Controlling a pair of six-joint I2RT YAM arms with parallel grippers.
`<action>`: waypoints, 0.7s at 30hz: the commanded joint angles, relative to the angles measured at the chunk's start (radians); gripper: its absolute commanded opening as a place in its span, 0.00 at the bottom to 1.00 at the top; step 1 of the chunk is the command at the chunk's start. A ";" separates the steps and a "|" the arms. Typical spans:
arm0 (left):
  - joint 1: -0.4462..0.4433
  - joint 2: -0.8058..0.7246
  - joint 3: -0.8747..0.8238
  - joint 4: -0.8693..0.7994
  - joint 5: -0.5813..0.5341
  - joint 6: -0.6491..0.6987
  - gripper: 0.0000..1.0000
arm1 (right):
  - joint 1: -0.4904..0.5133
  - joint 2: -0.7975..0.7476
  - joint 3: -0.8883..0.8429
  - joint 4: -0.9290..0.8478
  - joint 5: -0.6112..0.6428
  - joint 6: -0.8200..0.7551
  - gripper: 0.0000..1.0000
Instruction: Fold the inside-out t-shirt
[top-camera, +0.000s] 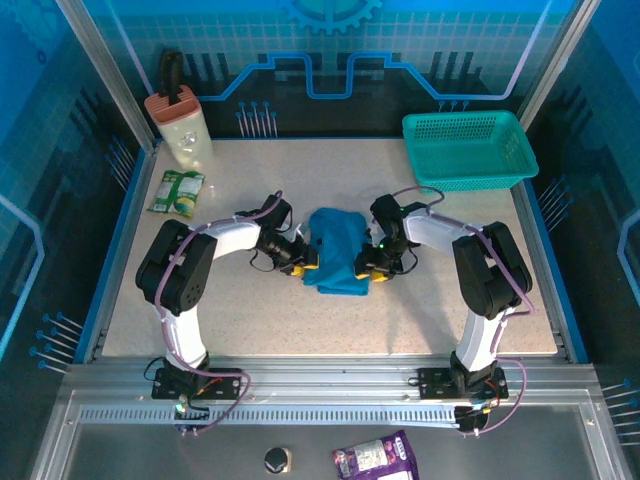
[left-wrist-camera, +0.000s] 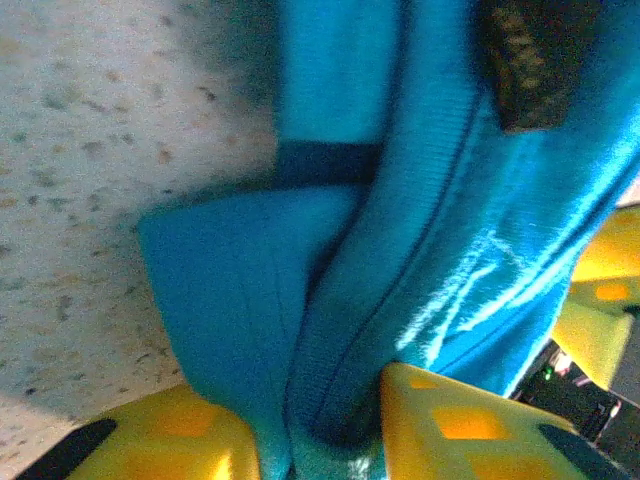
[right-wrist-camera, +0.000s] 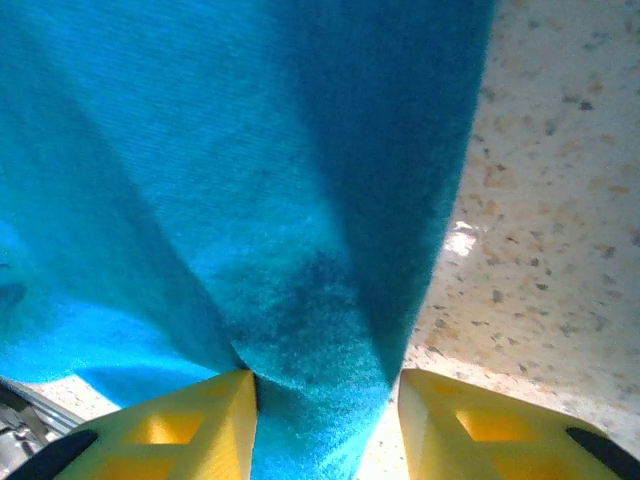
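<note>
The inside-out t-shirt (top-camera: 335, 255) lies as a roughly folded blue rectangle at the middle of the table, between both grippers. My left gripper (top-camera: 308, 262) comes in from its left side. In the left wrist view the yellow fingers (left-wrist-camera: 470, 420) are closing on a thick bunched fold of the t-shirt (left-wrist-camera: 430, 200), cloth filling the gap of the left gripper (left-wrist-camera: 320, 425). My right gripper (top-camera: 365, 268) sits at the t-shirt's right side. In the right wrist view the t-shirt (right-wrist-camera: 200, 150) fans out from between the fingertips of the right gripper (right-wrist-camera: 328, 400), loose there.
A teal mesh basket (top-camera: 468, 150) stands at the back right. A pale container with a black handle (top-camera: 183, 125) and a green packet (top-camera: 178, 191) sit at the back left. The speckled table (top-camera: 300, 320) is bare in front of the t-shirt. A purple packet (top-camera: 380, 462) lies below the rail.
</note>
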 joint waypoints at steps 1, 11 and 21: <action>-0.007 -0.012 -0.020 0.065 0.090 -0.040 0.27 | -0.006 0.003 -0.025 0.089 -0.077 0.044 0.41; -0.021 -0.084 -0.003 0.163 0.170 -0.144 0.00 | -0.020 -0.041 -0.050 0.113 -0.105 0.057 0.34; -0.074 -0.100 -0.074 0.422 0.198 -0.364 0.00 | -0.106 -0.129 -0.106 0.087 -0.052 0.039 0.38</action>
